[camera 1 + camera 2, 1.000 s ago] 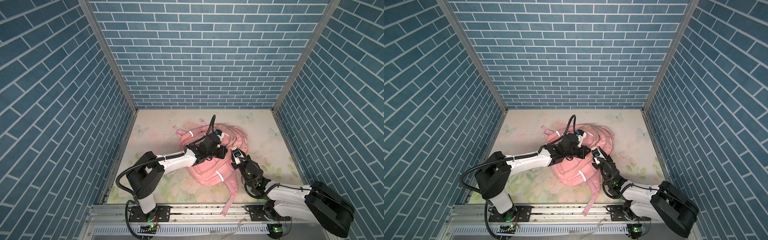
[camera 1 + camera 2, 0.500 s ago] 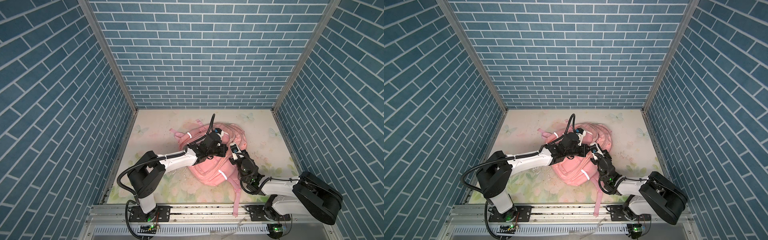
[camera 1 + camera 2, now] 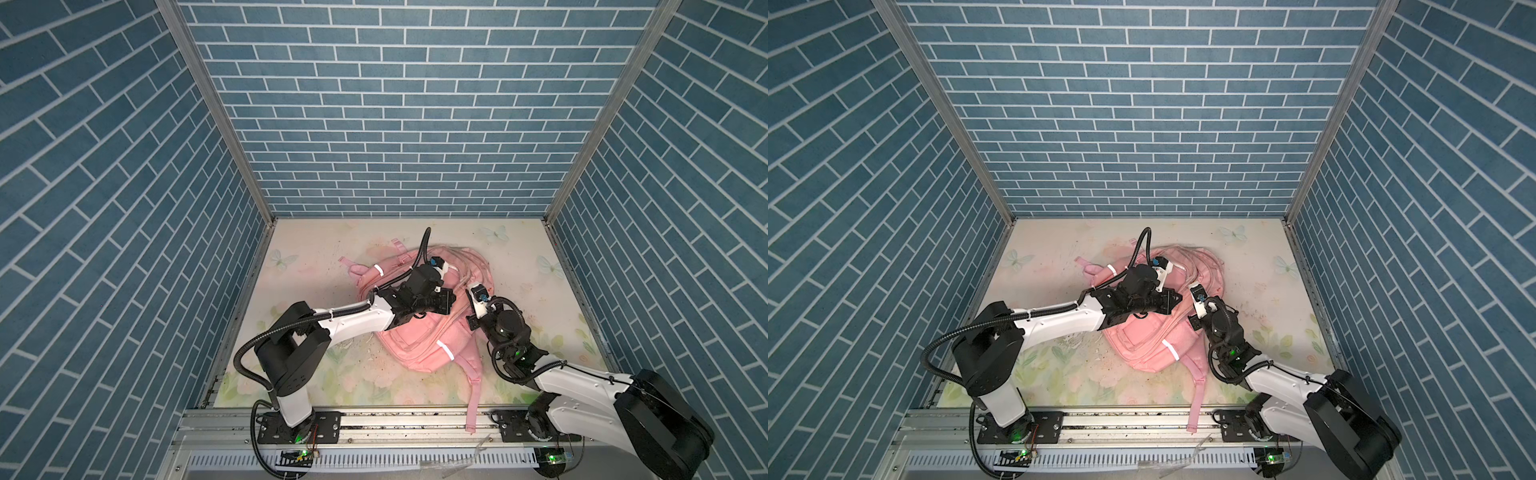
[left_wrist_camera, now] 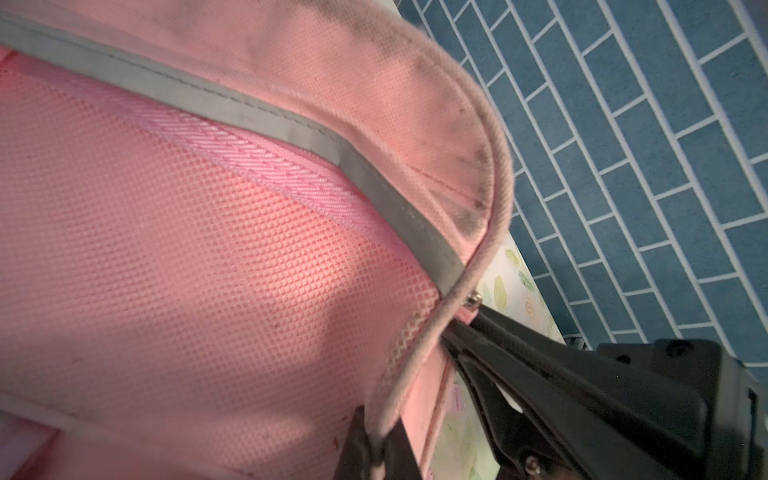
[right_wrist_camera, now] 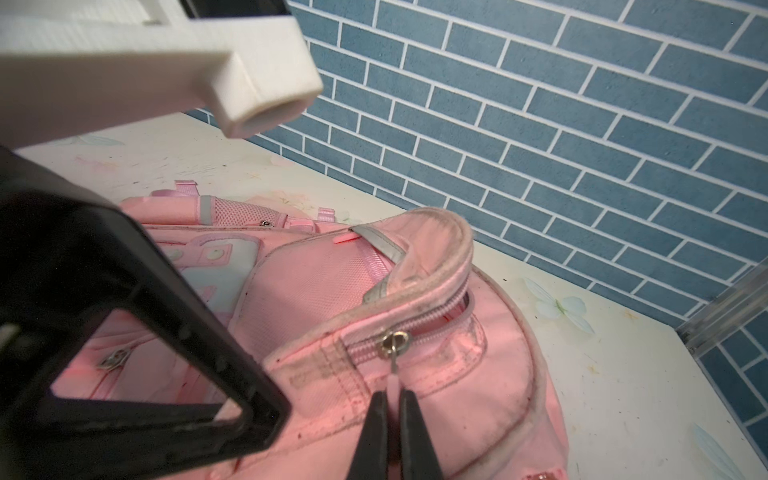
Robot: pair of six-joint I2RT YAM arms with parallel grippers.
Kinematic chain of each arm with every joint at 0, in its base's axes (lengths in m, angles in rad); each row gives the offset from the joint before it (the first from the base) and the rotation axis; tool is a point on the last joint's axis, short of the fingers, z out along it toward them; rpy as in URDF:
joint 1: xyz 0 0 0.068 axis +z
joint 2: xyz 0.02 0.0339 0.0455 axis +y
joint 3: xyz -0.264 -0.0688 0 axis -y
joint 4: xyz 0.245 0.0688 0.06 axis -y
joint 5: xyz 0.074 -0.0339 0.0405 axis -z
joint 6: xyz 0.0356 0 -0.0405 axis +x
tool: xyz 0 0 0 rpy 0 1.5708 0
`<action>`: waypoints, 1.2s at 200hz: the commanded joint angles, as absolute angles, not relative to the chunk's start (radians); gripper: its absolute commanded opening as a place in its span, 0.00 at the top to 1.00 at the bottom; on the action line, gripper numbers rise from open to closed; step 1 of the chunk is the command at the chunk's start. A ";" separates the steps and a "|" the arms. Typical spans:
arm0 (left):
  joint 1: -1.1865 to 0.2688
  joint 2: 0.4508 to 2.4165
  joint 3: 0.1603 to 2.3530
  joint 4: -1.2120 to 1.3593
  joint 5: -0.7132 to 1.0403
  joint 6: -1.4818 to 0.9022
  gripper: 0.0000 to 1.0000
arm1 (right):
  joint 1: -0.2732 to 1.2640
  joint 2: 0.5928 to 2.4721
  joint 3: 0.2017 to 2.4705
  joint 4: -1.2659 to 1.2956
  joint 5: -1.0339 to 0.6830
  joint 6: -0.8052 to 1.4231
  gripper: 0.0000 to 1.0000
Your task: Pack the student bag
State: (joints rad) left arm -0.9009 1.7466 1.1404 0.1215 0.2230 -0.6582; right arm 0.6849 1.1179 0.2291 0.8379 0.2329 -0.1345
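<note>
My left arm (image 3: 357, 322) and right arm (image 3: 582, 384) match: white shells on the long links, bulky black housings at the joints. A ribbed black cable (image 3: 245, 361) runs from my left base. Each wrist bears a white camera bracket (image 3: 444, 266) with a blue plug. A green light (image 3: 516, 352) glows on my right arm. My left gripper (image 4: 407, 374) has matt black fingers (image 4: 561, 382) and a silver screw (image 4: 530, 465)
</note>
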 commanded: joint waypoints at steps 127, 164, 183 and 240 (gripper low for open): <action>-0.887 1.673 1.271 -0.321 0.156 -0.124 1.00 | 0.576 1.054 0.336 0.538 0.101 0.058 1.00; -0.872 1.632 1.242 -0.357 0.139 0.050 1.00 | 0.544 1.047 0.342 0.509 0.103 0.091 1.00; -0.869 1.606 1.221 -0.348 0.130 0.132 1.00 | 0.528 1.053 0.354 0.515 0.087 0.082 1.00; -0.825 1.585 1.212 -0.342 0.123 0.414 1.00 | 0.530 1.118 0.398 0.529 -0.138 0.042 1.00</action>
